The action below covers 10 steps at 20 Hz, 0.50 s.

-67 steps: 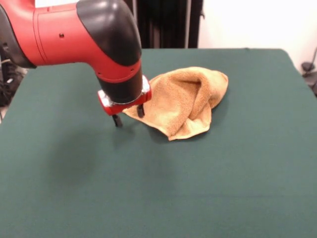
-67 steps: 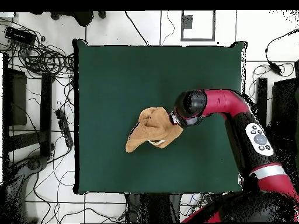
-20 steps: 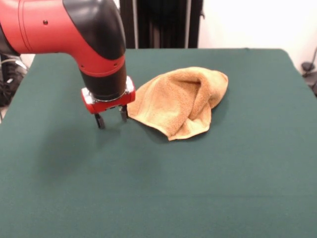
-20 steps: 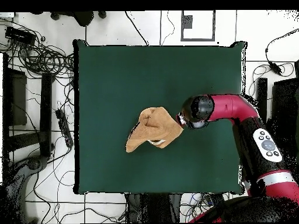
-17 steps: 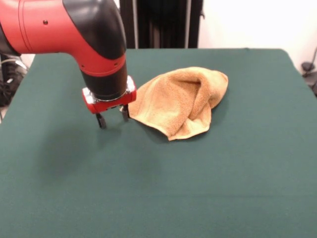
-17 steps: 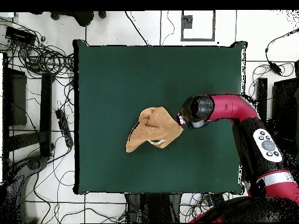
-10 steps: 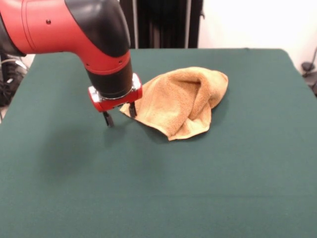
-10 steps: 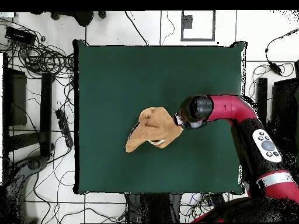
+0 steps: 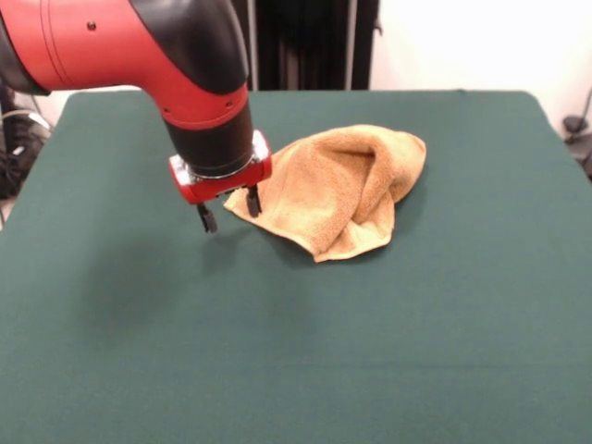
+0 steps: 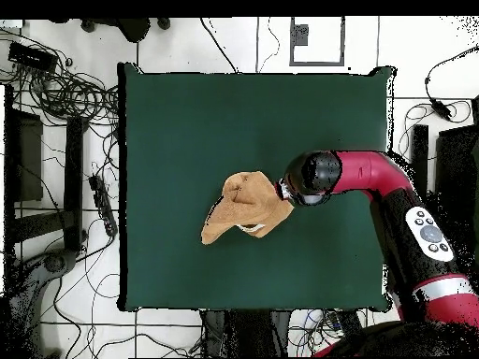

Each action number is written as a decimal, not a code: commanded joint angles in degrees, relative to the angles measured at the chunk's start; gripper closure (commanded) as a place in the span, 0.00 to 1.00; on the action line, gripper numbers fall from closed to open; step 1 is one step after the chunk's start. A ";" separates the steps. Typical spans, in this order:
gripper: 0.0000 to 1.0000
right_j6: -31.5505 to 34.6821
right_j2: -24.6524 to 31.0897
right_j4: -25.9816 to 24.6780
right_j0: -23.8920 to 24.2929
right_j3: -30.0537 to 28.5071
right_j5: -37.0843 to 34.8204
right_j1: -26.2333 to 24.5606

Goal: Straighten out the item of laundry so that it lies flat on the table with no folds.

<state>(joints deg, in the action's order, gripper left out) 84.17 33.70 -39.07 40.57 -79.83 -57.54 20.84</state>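
Towel (image 9: 338,188): crumpled, folded over, mid-table (image 9: 370,351), unchanged. Gripper (image 9: 229,209): shifted from beside towel's corner to its edge since a second ago. Jaws spread, empty, one fingertip (image 9: 252,201) over cloth. Arm (image 10: 374,178): bent, wrist downward.

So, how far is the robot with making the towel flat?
Nothing is flattened yet: the towel lies bunched and folded over itself on the table. In hand: the open gripper is at the towel's corner, one finger by its edge. Left: gripping, pulling out, spreading.
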 commanded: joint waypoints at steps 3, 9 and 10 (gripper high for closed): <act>0.00 -11.11 3.36 -0.26 -2.93 -3.35 0.55 -1.55; 0.00 -12.84 2.00 -1.22 -4.27 -1.69 -3.01 -3.20; 0.00 -13.08 1.61 -1.56 -4.62 -1.19 -3.63 -3.73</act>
<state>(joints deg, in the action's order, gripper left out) 84.17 33.69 -39.33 39.71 -79.95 -57.54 20.74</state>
